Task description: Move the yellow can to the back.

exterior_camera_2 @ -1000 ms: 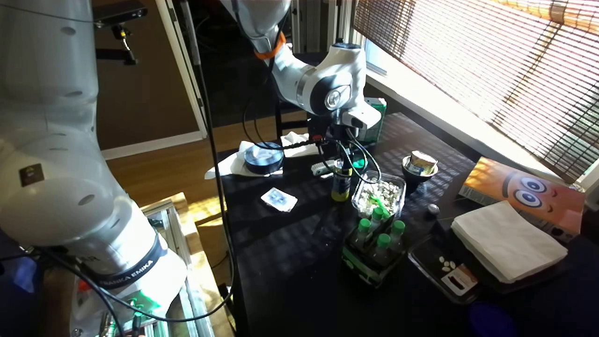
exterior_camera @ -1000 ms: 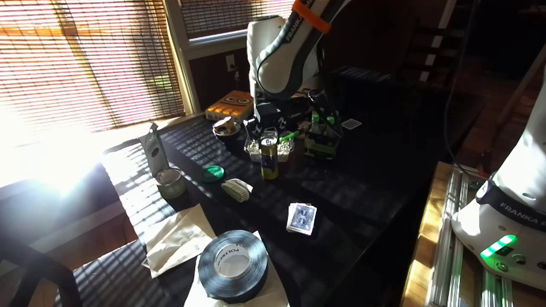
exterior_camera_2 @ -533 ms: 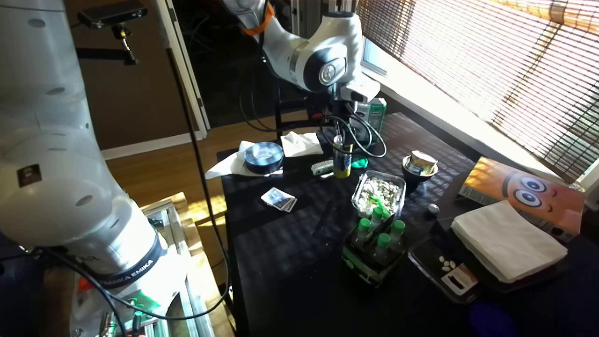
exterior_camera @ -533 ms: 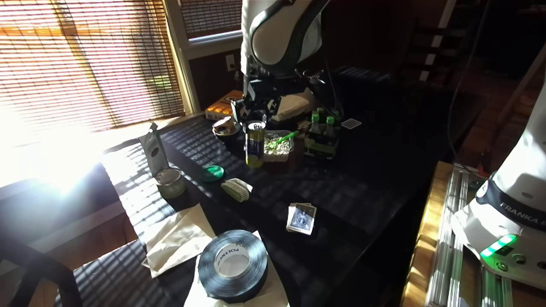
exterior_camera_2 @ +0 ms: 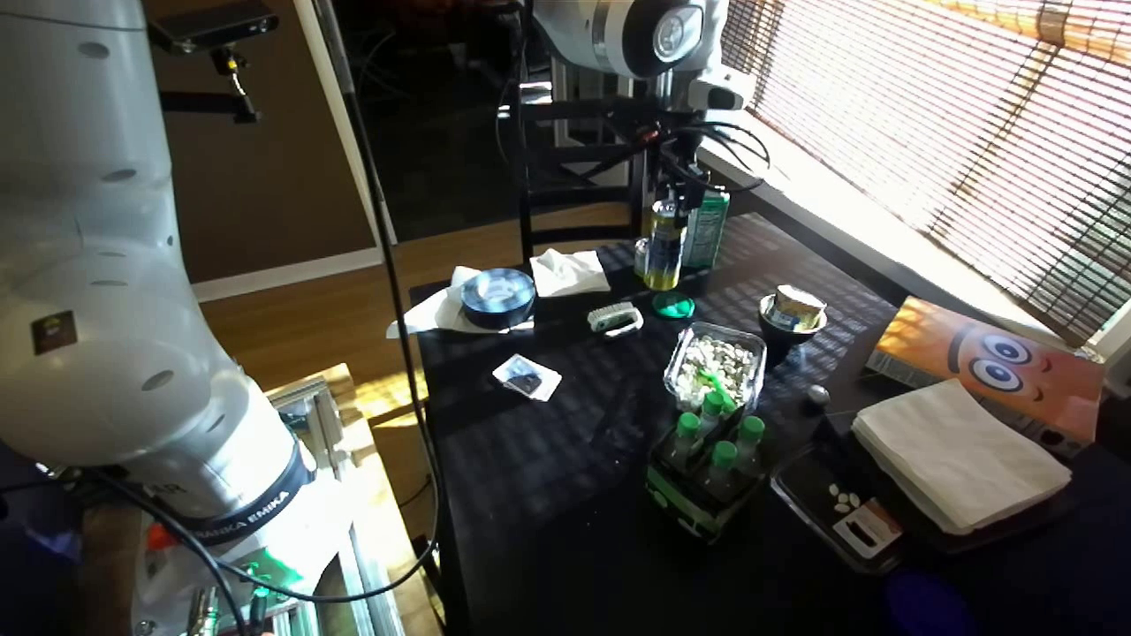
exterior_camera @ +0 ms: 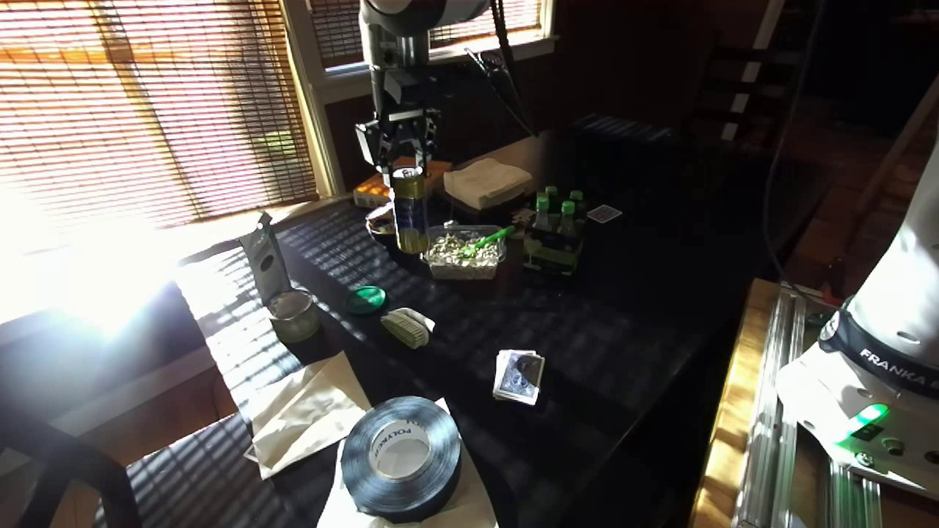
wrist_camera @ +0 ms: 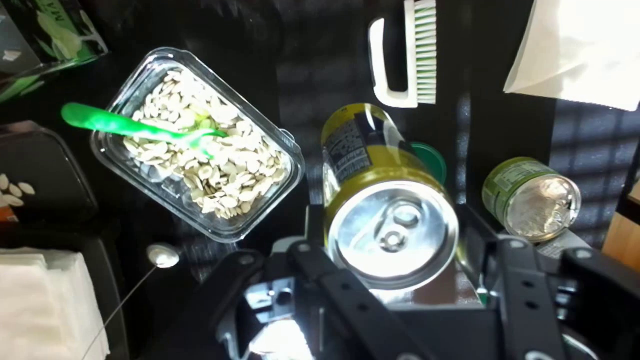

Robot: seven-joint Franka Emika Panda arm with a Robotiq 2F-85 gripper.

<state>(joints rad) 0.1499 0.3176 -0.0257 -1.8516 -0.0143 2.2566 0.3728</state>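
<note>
All views: tbl (exterior_camera_2: 565, 539) fr. above

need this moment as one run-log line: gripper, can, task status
gripper closed on yellow can | can roughly upright, held above black table | task in progress, can not yet set down

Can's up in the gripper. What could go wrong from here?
Lowered here, the yellow can might land on the green lid, partly hidden behind it in the wrist view, and tip. A low sweep could clip the open seed tub. The gripper holds only near the can's top, so the lower end might swing.
</note>
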